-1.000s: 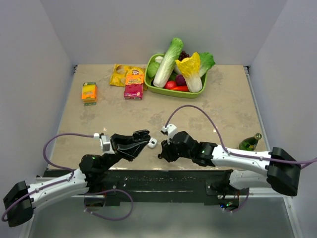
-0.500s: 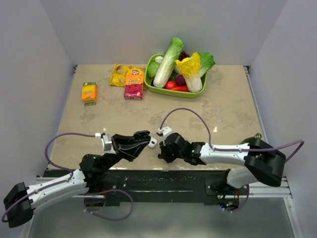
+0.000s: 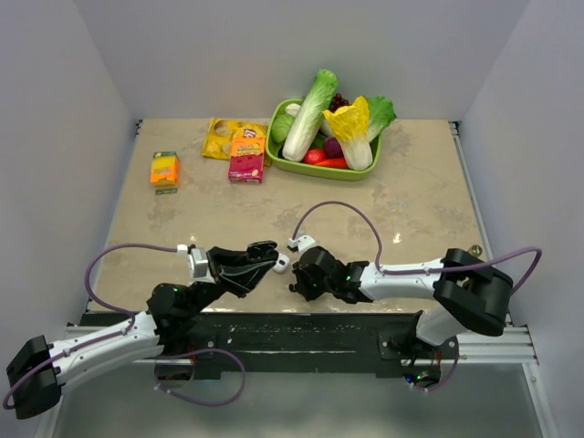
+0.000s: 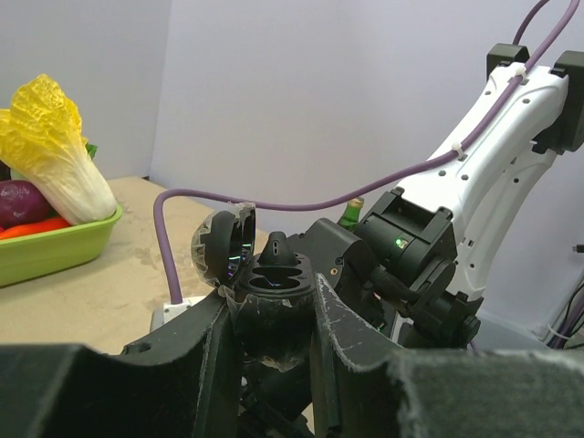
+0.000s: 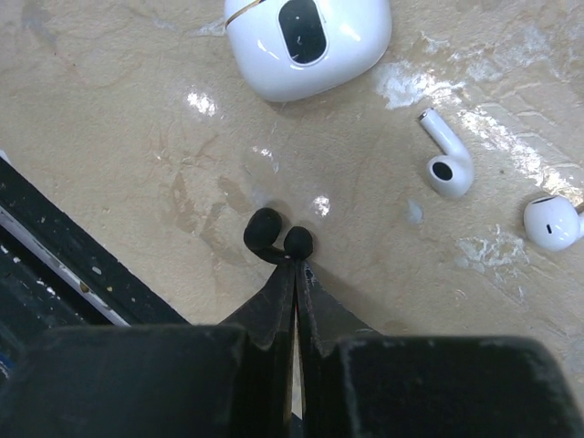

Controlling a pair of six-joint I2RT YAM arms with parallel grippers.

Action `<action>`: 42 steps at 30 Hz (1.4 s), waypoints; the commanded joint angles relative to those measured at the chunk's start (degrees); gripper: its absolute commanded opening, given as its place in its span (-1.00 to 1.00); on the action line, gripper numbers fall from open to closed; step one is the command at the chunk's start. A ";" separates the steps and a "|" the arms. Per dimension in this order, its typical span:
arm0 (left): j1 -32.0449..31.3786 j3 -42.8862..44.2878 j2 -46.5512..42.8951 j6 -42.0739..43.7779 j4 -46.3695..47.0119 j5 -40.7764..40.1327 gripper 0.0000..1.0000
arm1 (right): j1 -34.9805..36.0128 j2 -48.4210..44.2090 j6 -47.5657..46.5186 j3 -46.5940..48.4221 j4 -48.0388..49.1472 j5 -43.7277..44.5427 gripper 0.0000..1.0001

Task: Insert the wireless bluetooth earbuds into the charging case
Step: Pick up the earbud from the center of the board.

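On the beige marbled tabletop (image 3: 392, 201), a lime-green plastic tray (image 3: 297, 166) of napa cabbages and other vegetables sits at one o'clock. A yellow snack bag (image 3: 219, 137) and a red-pink snack box (image 3: 246, 157) lie overlapping at eleven, with an orange carton (image 3: 164, 170) at ten. At six sits a small white rounded plastic charging case (image 3: 282, 263). The right gripper (image 3: 296, 283) is just beside the case, at its five o'clock.
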 commanded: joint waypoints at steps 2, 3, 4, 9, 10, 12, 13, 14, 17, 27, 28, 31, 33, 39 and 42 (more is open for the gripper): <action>-0.36 -8.67 -0.21 1.20 0.95 0.50 -1.00 | -1.00 2.57 -0.80 1.58 1.63 4.85 -0.82; -0.36 -8.76 -0.29 1.20 0.95 0.42 -1.00 | -1.26 2.75 -1.06 1.67 1.80 5.20 -0.80; -0.36 -8.68 -0.21 1.20 0.95 0.42 -1.00 | -1.61 2.92 -1.76 1.93 1.80 5.29 -0.78; -0.36 -8.85 -0.12 1.29 0.69 0.15 -1.00 | -4.33 3.63 -3.70 3.08 2.07 6.43 -0.61; -0.36 -8.76 -0.03 1.29 0.78 0.15 -1.00 | -4.69 3.63 -4.14 3.25 1.81 6.87 -0.51; -0.36 -8.76 0.23 1.29 0.87 0.15 -1.00 | -5.04 2.84 -4.49 3.60 0.76 8.19 -0.42; -0.36 -8.76 0.23 1.37 0.87 0.15 -1.00 | -5.04 2.23 -4.67 3.60 0.40 8.46 -0.35; -0.36 -8.59 0.32 1.38 0.78 0.15 -1.00 | -5.04 1.61 -4.58 3.17 0.14 8.63 -0.32; -0.36 -8.50 0.32 1.55 0.60 0.15 -1.00 | -4.95 -1.90 -3.97 1.50 1.10 8.38 -0.24; -0.36 -8.32 1.11 1.38 1.31 0.50 -1.00 | -3.55 -0.25 -1.16 1.76 4.52 5.03 0.11; -0.36 -8.32 1.02 1.38 1.22 0.50 -1.00 | -3.55 0.28 -0.98 1.93 4.53 5.38 0.10; -0.36 -8.23 0.67 1.38 0.61 0.59 -1.00 | -3.63 2.04 -0.19 1.94 4.61 5.12 0.08; -0.36 -8.15 0.06 1.29 0.08 0.59 -1.00 | -3.55 2.66 0.08 1.67 4.70 5.12 0.07; -0.36 -8.41 -0.30 1.29 -0.28 0.50 -1.00 | -3.55 4.15 -0.54 1.85 5.84 3.45 0.07; -0.36 -8.41 -0.03 1.20 -0.01 0.50 -1.00 | -3.55 4.68 -0.80 2.20 6.11 2.14 0.07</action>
